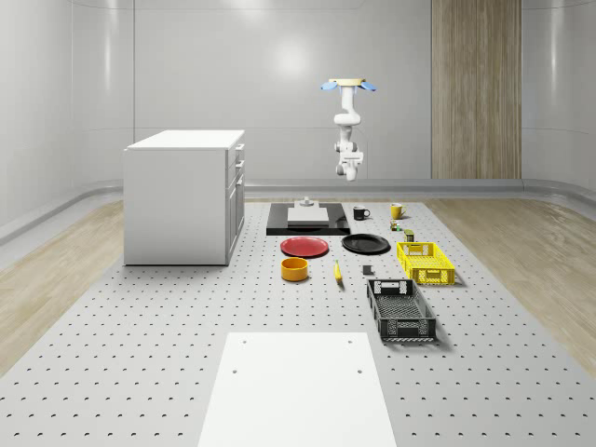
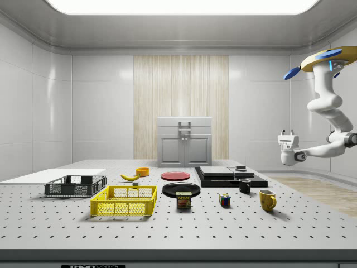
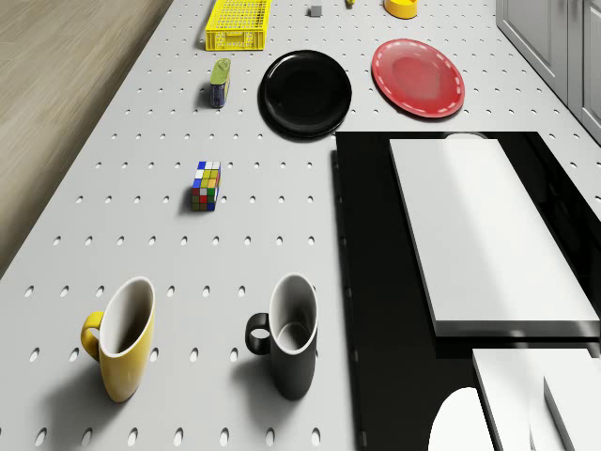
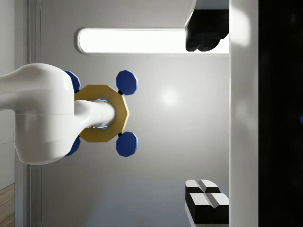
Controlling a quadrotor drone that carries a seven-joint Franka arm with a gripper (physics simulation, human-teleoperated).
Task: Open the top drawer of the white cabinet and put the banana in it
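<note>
Drone [image 1: 350,85] hovers high over the table's far edge, beyond the black slab [image 1: 308,222]; gripper [image 4: 207,120] jaws wide apart, empty. Banana [image 1: 338,271] lies mid-table beside the orange bowl [image 1: 294,269]. Cabinet [image 1: 184,196] at the whole-scene view's left edge, top drawer [image 1: 239,152] closed. Banana likely light, soft, curved: pinch gently across its middle

The white cabinet [image 1: 183,197] stands upright on the perforated table with its top drawer [image 2: 184,123] shut flush, while the small yellow banana [image 1: 338,270] lies flat on the table at about four o'clock from the cabinet in the whole-scene view, well apart from it.
</note>
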